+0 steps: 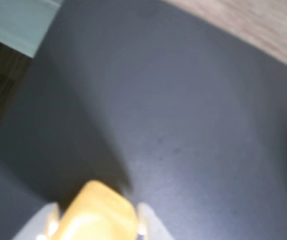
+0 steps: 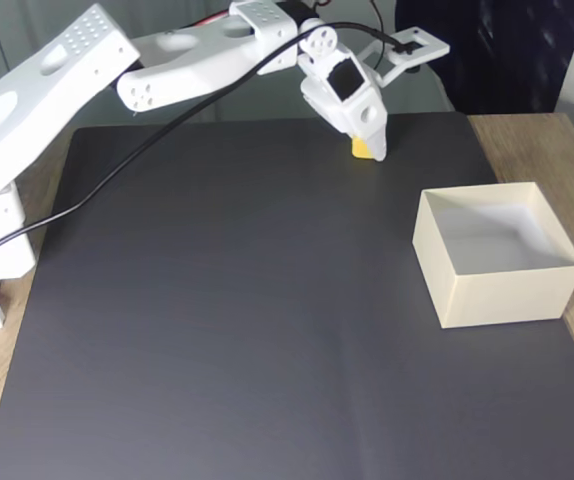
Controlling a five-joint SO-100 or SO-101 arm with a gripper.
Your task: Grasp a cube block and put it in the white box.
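The cube block sits between the gripper's closing jaws, up at the far edge of the dark mat in the fixed view, a flash of yellow poking out beneath the white fingers. It still rests on the mat. In the wrist view the cube block fills the bottom of the picture, blurred, with a pale fingertip pressed to its right side and another pale one at its left, so the gripper is closing around it, about to grasp the cube.

The white arm reaches in from the left of the fixed view, stretched long and low across the back of the mat, a black cable looping down from it toward the left edge. The white box stands on the right side of the mat, open at the top, nearer the camera than the cube and well apart from it. Its inside looks bare and pale.

The wooden surface shows at the right of the mat and at the lower left corner. In the wrist view, the mat spreads grey under the gripper, with a strip of wood grain at the top right.
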